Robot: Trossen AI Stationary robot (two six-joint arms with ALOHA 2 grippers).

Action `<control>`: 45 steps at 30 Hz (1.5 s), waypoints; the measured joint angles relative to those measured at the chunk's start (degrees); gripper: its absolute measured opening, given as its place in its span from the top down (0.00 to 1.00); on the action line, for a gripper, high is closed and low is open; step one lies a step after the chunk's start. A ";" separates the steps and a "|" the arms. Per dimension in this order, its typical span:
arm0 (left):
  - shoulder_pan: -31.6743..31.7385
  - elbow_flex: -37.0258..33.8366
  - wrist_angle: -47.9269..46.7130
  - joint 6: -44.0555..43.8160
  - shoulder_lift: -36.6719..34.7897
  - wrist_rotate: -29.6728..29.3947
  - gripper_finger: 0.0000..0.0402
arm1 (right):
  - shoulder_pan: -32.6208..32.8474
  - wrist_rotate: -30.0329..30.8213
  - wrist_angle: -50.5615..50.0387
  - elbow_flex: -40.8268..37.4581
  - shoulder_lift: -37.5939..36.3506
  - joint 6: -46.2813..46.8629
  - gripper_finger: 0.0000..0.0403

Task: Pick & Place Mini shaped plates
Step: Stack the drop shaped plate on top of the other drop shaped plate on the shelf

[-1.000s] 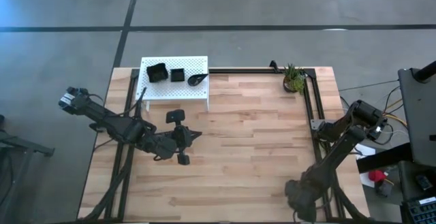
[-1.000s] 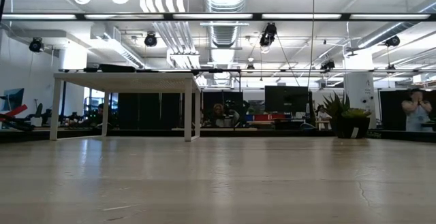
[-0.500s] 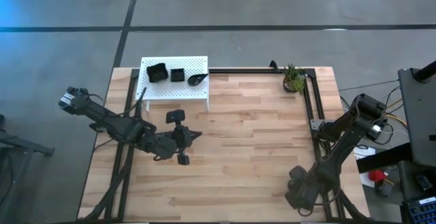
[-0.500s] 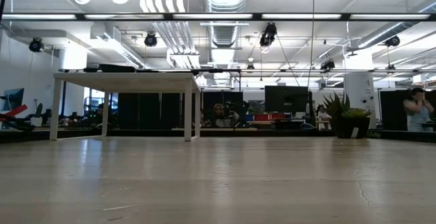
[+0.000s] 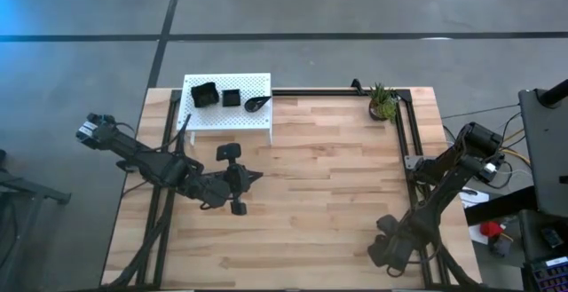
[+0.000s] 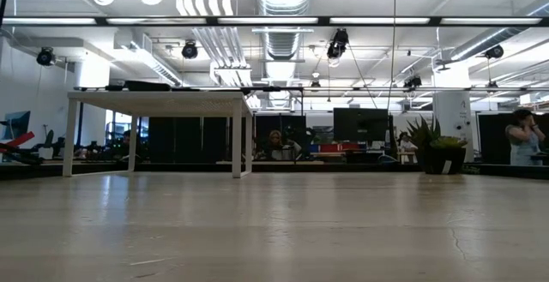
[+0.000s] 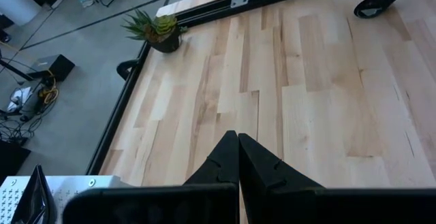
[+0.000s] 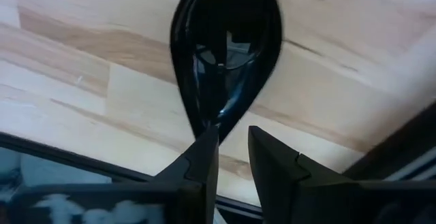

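Observation:
A glossy black teardrop-shaped mini plate (image 8: pixel 228 54) lies on the wood near the table's near right corner, also seen as the teardrop plate (image 7: pixel 377 5) in the left wrist view. My right gripper (image 8: pixel 233 139) hovers at its pointed end, fingers slightly apart, low over the table (image 5: pixel 383 249). Three more black plates rest on the white perforated platform (image 5: pixel 226 116): a larger square one (image 5: pixel 204 94), a small square one (image 5: pixel 231 97) and a teardrop one (image 5: pixel 257 103). My left gripper (image 5: pixel 257 176) is shut and empty over the table's middle left (image 7: pixel 238 139). My right gripper has one finger (image 8: pixel 204 152) right at the teardrop plate's pointed tip (image 8: pixel 206 127), coming from above at a slant. Bare wood shows in the gap between the fingers. Whether the finger touches the tip I cannot tell. The plate lies flat on the table.
A small green potted plant (image 5: pixel 383 103) stands at the far right corner, inside a black rail frame (image 5: pixel 404 141) that runs along the table's edges. Bare wood stretches between the two arms. In the low view a person (image 6: pixel 523 132) stands far off in the room.
My right arm has shifted a little, its gripper end moving slightly toward the far edge. The left arm and the plates on the platform have stayed where they were.

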 joint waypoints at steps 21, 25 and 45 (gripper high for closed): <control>0.02 0.00 0.02 0.02 0.00 0.03 1.00 | -0.01 1.10 3.06 -2.29 -0.01 -0.02 0.83; 0.02 0.00 0.02 0.04 0.00 0.02 1.00 | 0.00 0.92 3.02 -2.01 -0.04 0.06 0.84; -0.02 0.00 -0.04 0.07 0.00 0.02 1.00 | 0.00 0.92 1.10 -1.90 1.65 -0.28 0.84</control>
